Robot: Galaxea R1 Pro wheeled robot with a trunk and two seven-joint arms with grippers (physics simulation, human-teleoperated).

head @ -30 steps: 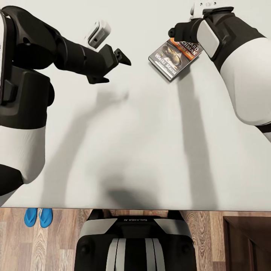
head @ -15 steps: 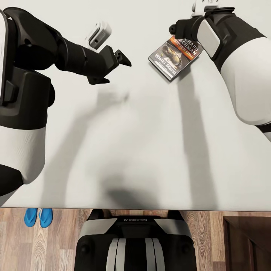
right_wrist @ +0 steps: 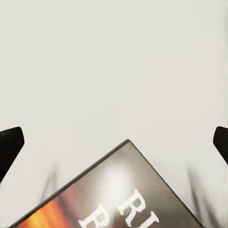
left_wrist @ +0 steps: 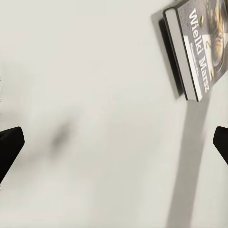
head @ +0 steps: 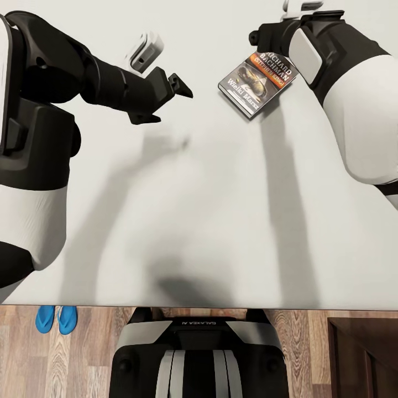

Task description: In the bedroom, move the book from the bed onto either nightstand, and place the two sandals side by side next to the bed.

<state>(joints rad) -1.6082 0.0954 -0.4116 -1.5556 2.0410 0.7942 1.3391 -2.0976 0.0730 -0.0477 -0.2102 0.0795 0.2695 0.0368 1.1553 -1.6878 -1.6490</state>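
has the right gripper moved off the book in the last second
Yes. In the head view the right gripper has drawn back past the top edge of the book, uncovering the "RICHARD" lettering; the book itself lies where it was on the bed.

A wood-plank floor (head: 88,354) in warm brown tones runs along the near edge, with a dark brown wooden cabinet (head: 365,359) at the right corner.

Head view: straight down over the bed (head: 199,210), floor strip at bottom. Wrist views: close above the mattress, all three sharing the book (head: 257,83) (left_wrist: 197,47) (right_wrist: 118,194).
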